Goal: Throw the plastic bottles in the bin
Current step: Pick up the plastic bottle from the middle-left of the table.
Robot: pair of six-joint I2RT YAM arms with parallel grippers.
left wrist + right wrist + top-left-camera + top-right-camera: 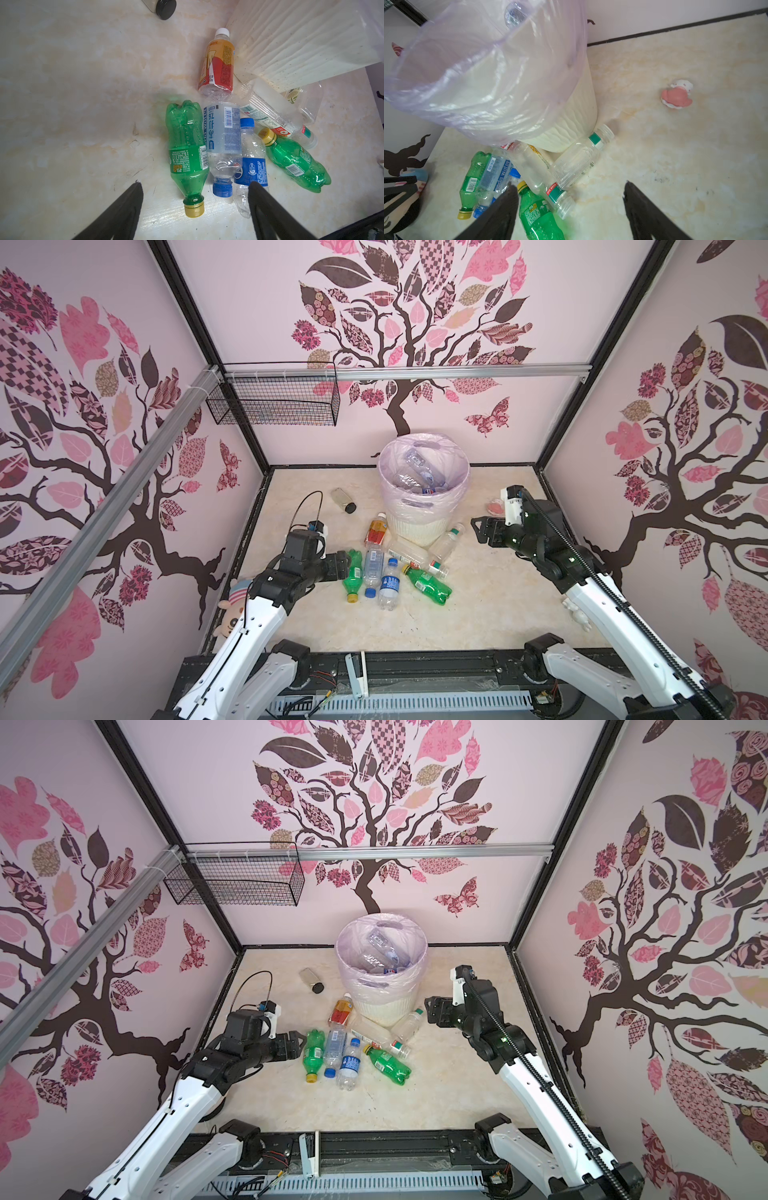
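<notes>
The bin (419,531) stands upright at the middle back of the floor (478,614), near the rear wall, its pink liner folded over the rim. Clear bottles lie inside; how many cannot be counted through the crumpled plastic.

Seven bottles lie in a pile at its foot. The orange-red labelled bottle (377,531) and one clear bottle (446,543) lie right against the bin's wall, and a second clear bottle (409,551) lies slanted between them. Nearer the robot lie a green bottle (354,576), a pale-blue labelled bottle (373,566), a dark-blue labelled bottle (389,585) and a second green bottle (428,585).

The left gripper (194,184) hovers well above the first green bottle, fingers spread wide and gripping nothing. The right gripper (570,185) hovers beside the bin, fingers likewise spread and empty.

Bare floor lies between the pile and the near edge, and to the right of the bin.

One black-lidded jar (344,499) lies left of the bin. One pink toy (677,95) is half hidden by the right arm in the top left view. One plush toy (232,610) sits against the left edge, partly hidden by the left arm. One wire basket (274,402) hangs on the rear rail.
</notes>
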